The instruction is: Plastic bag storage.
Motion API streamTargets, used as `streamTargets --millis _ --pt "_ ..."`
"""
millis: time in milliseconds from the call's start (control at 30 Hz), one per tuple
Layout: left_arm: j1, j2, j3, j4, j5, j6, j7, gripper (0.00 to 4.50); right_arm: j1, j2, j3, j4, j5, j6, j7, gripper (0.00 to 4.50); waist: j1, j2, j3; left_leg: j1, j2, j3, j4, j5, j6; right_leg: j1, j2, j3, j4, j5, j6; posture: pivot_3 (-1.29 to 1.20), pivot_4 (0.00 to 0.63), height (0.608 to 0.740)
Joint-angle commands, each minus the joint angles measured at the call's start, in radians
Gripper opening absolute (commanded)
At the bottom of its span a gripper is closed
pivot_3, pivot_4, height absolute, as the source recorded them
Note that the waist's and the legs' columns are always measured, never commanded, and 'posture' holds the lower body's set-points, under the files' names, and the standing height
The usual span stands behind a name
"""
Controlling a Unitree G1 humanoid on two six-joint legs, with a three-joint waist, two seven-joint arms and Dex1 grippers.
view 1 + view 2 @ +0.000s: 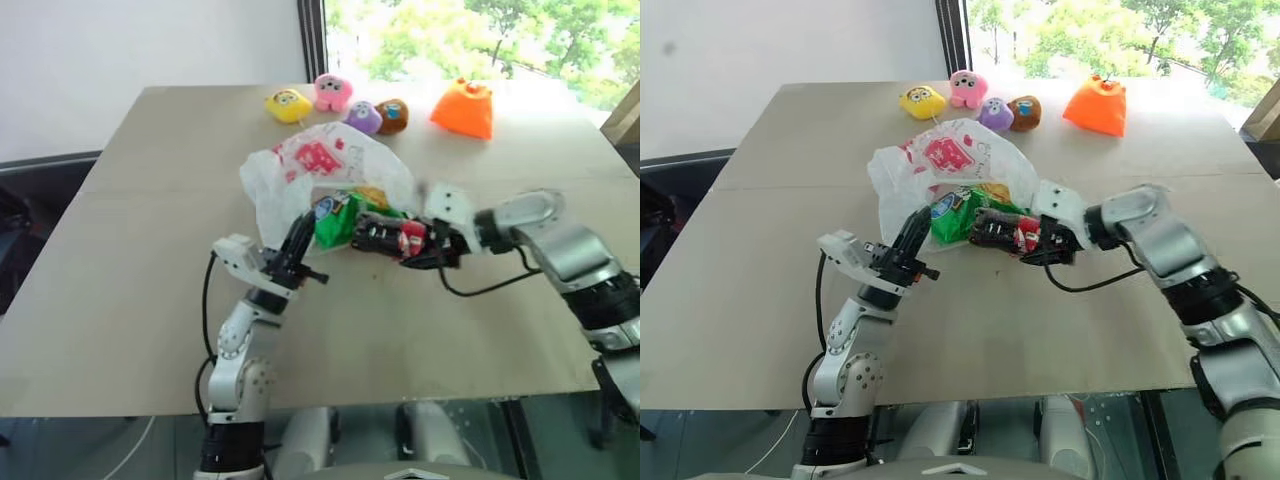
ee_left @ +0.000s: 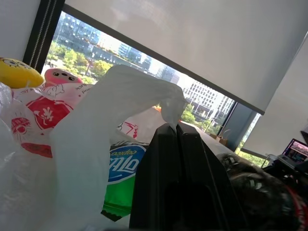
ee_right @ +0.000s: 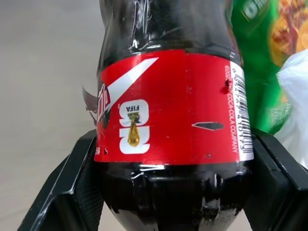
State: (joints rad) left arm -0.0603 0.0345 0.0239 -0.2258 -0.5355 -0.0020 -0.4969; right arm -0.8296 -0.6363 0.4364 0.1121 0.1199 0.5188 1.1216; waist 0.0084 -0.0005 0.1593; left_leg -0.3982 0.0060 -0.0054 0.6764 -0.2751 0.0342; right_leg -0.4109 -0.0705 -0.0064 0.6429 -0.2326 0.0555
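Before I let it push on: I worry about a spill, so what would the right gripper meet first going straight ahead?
Probably the green snack packet at the plastic bag mouth; the right gripper already carries a cola bottle.

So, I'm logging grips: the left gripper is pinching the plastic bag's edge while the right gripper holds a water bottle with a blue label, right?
Not quite. The right gripper holds a dark cola bottle with a red label, as the right wrist view shows. The left gripper does pinch the plastic bag.

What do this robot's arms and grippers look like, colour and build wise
Both arms are jointed silver-grey metal segments with darker bands. The left gripper and right gripper each have two flat, angular black fingers on a white wrist block. A black cable loops under the right forearm; another runs along the left.
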Motion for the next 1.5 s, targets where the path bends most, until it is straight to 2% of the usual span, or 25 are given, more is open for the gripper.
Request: streamTargets --millis 33,200,300,333,367,400,433,500,633,767,900,1033,1133,1367,1500 --pt "-0.01 0.031 -0.046 -0.029 0.0 0.001 -0.073 0.0 -0.161 0.187 0.031 0.202 -0.137 -0.061 -0.193 3.06 -0.013 -0.001 0.0 0.0 0.0 0.0 0.0 0.0 0.0 0.0 0.0 0.0 0.0 0.0 0.0 0.0 0.15 0.74" --pt "-0.02 0.047 -0.053 -0.015 0.011 -0.009 -0.09 0.0 -0.274 0.404 -0.018 0.471 -0.194 -0.109 -0.412 3.06 -0.022 -0.001 0.0 -0.001 0.0 0.001 -0.002 0.0 -0.001 -0.003 0.0 0.0 0.002 0.0 0.0 0.0 0.15 0.74" --pt "-0.023 0.042 -0.053 -0.006 0.016 -0.013 -0.085 0.0 -0.311 0.472 -0.045 0.588 -0.222 -0.163 -0.521 3.06 -0.018 -0.001 0.0 -0.002 0.0 0.001 -0.002 0.0 -0.001 -0.003 0.0 0.0 0.001 0.0 0.0 0.0 0.15 0.74" --pt "-0.023 0.04 -0.056 -0.001 0.024 -0.016 -0.081 0.0 -0.32 0.503 -0.096 0.616 -0.194 -0.195 -0.578 3.06 -0.018 -0.001 0.0 -0.002 0.0 0.001 -0.003 0.0 -0.001 -0.003 -0.001 0.0 0.0 0.0 0.0 0.0 0.15 0.74" --pt "-0.023 0.038 -0.058 0.002 0.028 -0.017 -0.079 0.0 -0.326 0.524 -0.134 0.635 -0.176 -0.222 -0.622 3.56 -0.018 -0.001 0.001 -0.002 -0.001 0.001 -0.003 0.0 -0.001 -0.003 -0.001 0.0 0.0 0.0 0.0 0.0 0.15 0.74" --pt "-0.022 0.036 -0.059 0.002 0.031 -0.017 -0.076 0.0 -0.325 0.531 -0.152 0.641 -0.176 -0.25 -0.652 3.87 -0.018 -0.001 0.001 -0.003 -0.001 0.001 -0.003 0.0 -0.001 -0.003 -0.001 0.0 -0.001 0.0 0.0 0.0 0.15 0.74" --pt "-0.02 0.034 -0.058 0.003 0.037 -0.018 -0.071 0.0 -0.319 0.536 -0.172 0.642 -0.174 -0.261 -0.679 4.42 -0.019 -0.001 0.001 -0.003 -0.001 0.001 -0.003 0.0 -0.001 -0.003 -0.001 0.0 -0.001 0.0 0.0 0.0 0.15 0.74" --pt "-0.017 0.032 -0.052 0.006 0.038 -0.019 -0.064 0.0 -0.296 0.531 -0.201 0.619 -0.18 -0.284 -0.722 4.48 -0.019 -0.001 0.001 -0.003 -0.001 0.001 -0.003 0.0 -0.001 -0.003 -0.001 0.0 0.0 0.0 0.0 0.0 0.15 0.74" --pt "-0.01 0.034 -0.042 0.002 0.044 -0.024 -0.054 0.0 -0.175 0.451 -0.23 0.38 -0.117 -0.186 -0.562 4.48 -0.019 -0.001 0.001 -0.002 0.0 0.001 -0.004 0.0 -0.001 -0.003 -0.001 0.0 0.0 0.0 0.0 0.0 0.15 0.74" --pt "-0.001 0.03 -0.03 -0.001 0.045 -0.026 -0.038 0.0 0.027 0.26 -0.26 -0.094 0.076 -0.001 -0.284 4.48 -0.015 -0.001 0.001 -0.002 0.0 0.001 -0.005 0.0 0.0 -0.003 -0.001 0.001 0.0 0.0 0.0 0.0 0.15 0.74" --pt "0.005 0.029 -0.029 0.0 0.043 -0.023 -0.036 0.0 0.084 0.186 -0.342 -0.245 0.166 0.039 -0.264 4.48 -0.029 0.0 0.001 -0.001 0.0 0.002 -0.004 -0.003 0.005 -0.003 -0.001 0.001 -0.001 0.0 0.0 0.0 0.15 0.74" --pt "0.006 0.028 -0.036 0.002 0.04 -0.014 -0.041 0.0 0.064 0.221 -0.401 -0.147 0.129 -0.042 -0.381 4.48 -0.028 -0.001 0.001 0.004 0.001 0.001 -0.004 -0.003 0.005 -0.001 0.001 0.001 0.003 0.0 0.0 0.0 0.15 0.74" --pt "0.003 0.029 -0.037 0.006 0.038 -0.011 -0.046 0.0 0.05 0.197 -0.321 0.029 -0.027 -0.181 -0.443 4.48 -0.022 -0.001 0.001 0.005 0.001 0.001 -0.003 -0.003 0.005 -0.001 0.001 0.001 0.006 0.0 -0.001 0.0 0.15 0.74" --pt "0.0 0.022 -0.027 0.011 0.037 -0.022 -0.038 0.0 -0.12 0.29 -0.272 0.477 -0.17 -0.412 -0.596 4.48 -0.026 -0.001 0.001 0.003 0.0 0.004 -0.002 0.0 0.0 -0.002 0.0 0.004 0.004 0.0 0.0 0.0 0.15 0.74" --pt "0.009 0.014 -0.011 0.006 0.04 -0.027 -0.016 0.0 -0.169 0.318 -0.293 0.595 -0.181 -0.503 -0.636 2.63 -0.024 -0.001 0.001 0.002 0.001 0.004 -0.004 0.0 0.0 -0.003 0.001 0.004 0.002 0.0 0.0 0.0 0.15 0.74"
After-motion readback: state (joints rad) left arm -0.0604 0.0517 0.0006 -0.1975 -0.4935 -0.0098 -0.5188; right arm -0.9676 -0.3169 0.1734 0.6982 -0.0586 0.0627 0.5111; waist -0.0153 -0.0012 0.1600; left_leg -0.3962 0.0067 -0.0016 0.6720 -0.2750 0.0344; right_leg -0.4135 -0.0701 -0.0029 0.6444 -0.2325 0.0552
